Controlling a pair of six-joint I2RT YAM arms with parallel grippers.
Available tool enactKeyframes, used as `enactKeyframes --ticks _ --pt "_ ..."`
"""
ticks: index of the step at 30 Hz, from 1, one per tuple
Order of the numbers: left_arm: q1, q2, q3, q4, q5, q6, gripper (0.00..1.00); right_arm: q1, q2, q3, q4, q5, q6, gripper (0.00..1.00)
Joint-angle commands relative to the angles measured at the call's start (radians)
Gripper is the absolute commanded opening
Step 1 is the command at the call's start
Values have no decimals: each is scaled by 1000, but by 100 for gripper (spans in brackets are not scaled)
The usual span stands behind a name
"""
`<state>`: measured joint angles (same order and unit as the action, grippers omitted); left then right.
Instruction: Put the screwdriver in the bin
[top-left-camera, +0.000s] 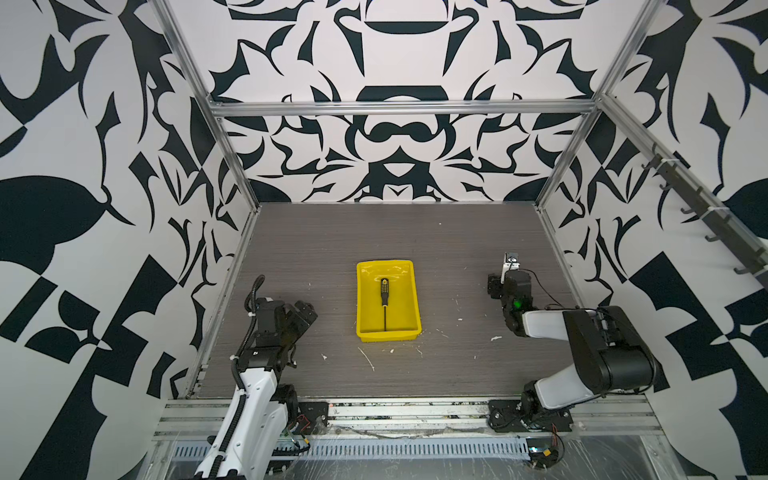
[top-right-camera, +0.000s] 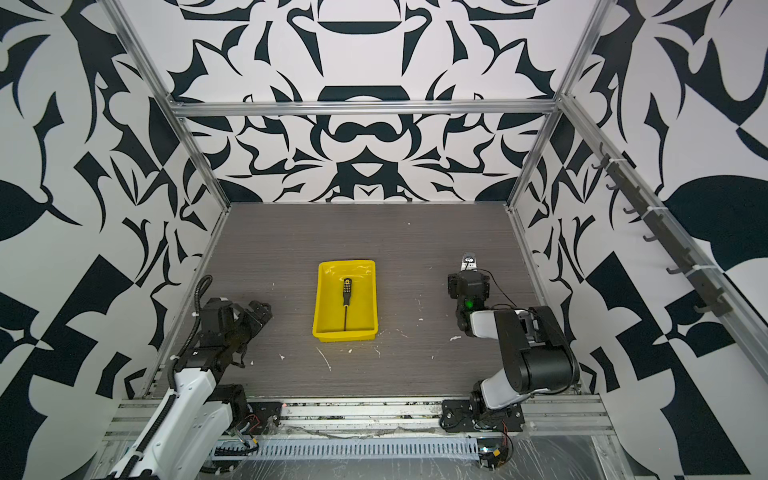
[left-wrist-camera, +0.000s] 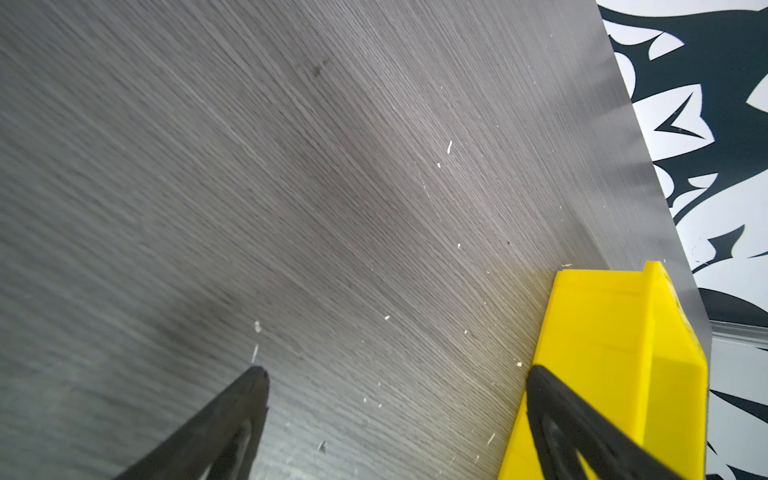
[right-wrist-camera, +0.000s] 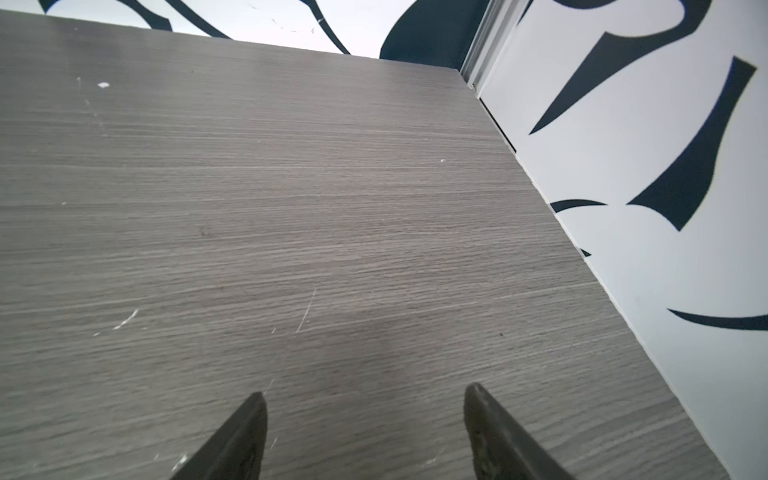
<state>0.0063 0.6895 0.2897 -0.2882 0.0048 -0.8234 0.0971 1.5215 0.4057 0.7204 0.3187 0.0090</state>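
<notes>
- As the screwdriver (top-left-camera: 384, 299) lies flat on the floor of the bin (top-left-camera: 388, 336), handle toward the far wall and shaft tip close to the near wall, the placing itself looks complete; what risk is left comes from the arms, not the tool
- Left claw (left-wrist-camera: 397, 370): jaws spread wide with nothing between them. It sits low over the bench (top-left-camera: 457, 249), near the bin's left side. In the left wrist view one finger overlaps the bin's outer wall, though both top views show a gap
- Right claw (right-wrist-camera: 365, 390): jaws parted, empty, only bare bench beneath, well apart from the bin
- Hazard 1: a sideways or forward sweep by the left arm could strike the bin wall. The bin is light, glossy plastic on a smooth bench and would likely slide or skew
- Hazard 2: the walls are low and the screwdriver runs nearly the bin's length, so a hard knock might bounce the shaft tip over the near rim
- Hazard 3: either claw dipping back into the bin could snag the handle and drag it out
- Recommendation: any withdrawal should lift first, then move away from the bin
</notes>
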Motion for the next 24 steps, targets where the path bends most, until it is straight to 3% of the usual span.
enactKeyframes --ticks 1,3,5,6,10,15,19,24 --pt "2 2 23 -1 -6 -11 99 1 -1 -35 131 -30 29 79" --pt "2 7 23 1 -6 -11 99 2 58 -93 321 4 20 80" --pt "2 15 23 4 -7 -11 99 3 18 -72 205 23 55 84" --pt "1 20 23 7 -9 -11 99 5 32 -69 224 20 35 99" --pt "2 50 32 13 -9 -11 99 10 28 -54 188 -85 -9 100" --pt "2 89 47 8 -33 -19 99 11 33 -54 199 -96 -18 100" --pt "2 138 83 31 -112 -61 99 10 32 -54 200 -96 -20 100" --pt "3 206 248 58 -294 21 99 11 32 -54 200 -98 -18 100"
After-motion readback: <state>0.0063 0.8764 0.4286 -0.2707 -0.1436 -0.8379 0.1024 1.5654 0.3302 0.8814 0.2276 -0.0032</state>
